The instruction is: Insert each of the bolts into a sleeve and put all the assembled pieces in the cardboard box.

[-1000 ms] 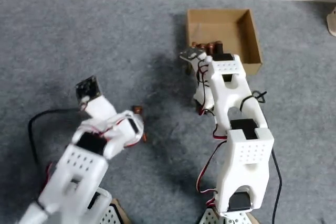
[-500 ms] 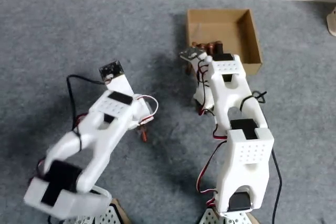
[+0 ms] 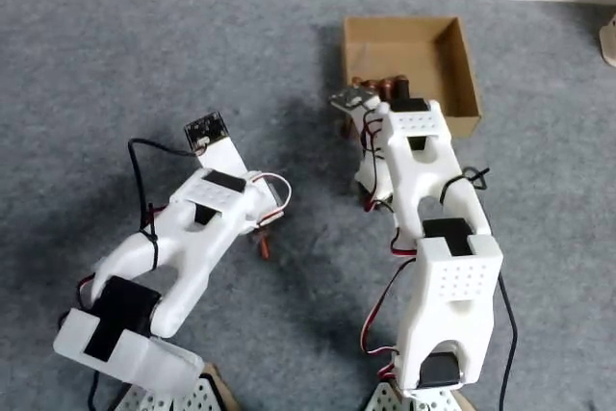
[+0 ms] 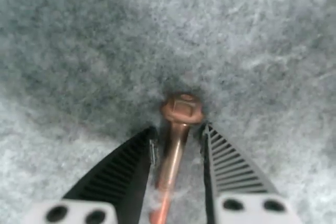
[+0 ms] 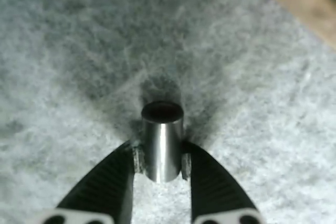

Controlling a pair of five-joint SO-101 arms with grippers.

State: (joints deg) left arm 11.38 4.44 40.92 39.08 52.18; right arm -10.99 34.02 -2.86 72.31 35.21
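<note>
Your left gripper (image 4: 177, 145) is closing around a copper bolt (image 4: 181, 109) above the carpet. Your right gripper (image 5: 161, 158) pinches a sleeve (image 5: 163, 140) near the cardboard box (image 3: 462, 60). The bolt is not in the sleeve yet. You need to join them, then put the piece in the box.

Bolt (image 4: 177, 129) shank end is cut off by the left wrist view's edge. In the high view the right arm (image 3: 423, 170) covers part of the brown pieces (image 3: 378, 87) at the near left corner of the cardboard box (image 3: 458, 55). Their count is unclear, and so is whether they sit inside or outside it.
</note>
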